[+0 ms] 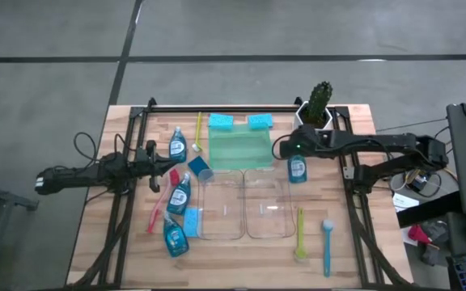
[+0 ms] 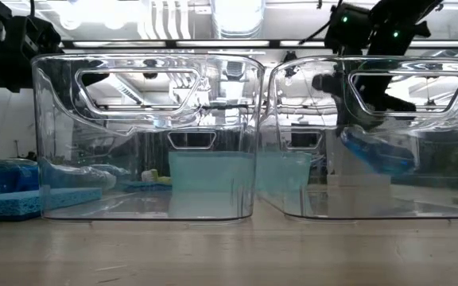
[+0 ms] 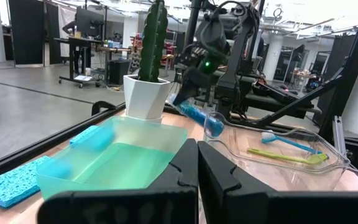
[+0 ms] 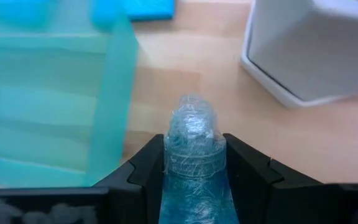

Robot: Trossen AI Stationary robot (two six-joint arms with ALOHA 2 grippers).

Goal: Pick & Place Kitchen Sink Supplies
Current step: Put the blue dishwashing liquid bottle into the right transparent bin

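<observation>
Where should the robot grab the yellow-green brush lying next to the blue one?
Probably the middle of the yellow-green brush's thin handle, coming straight down from above. It lies flat on the table, with bare wood on both sides before the blue brush, so the fingers can straddle it.

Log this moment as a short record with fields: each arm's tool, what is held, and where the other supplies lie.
right tool: shut on a bottle of blue liquid, held beside the green tray, near the cactus pot
left tool: shut, empty, at the table's left side
clear bins: two, side by side, nothing visible inside
other bottles: three on the left half
sponges: two behind the tray, two by the left bin
brushes: yellow-green and blue right of the bins; a red-pink one on the left
</observation>
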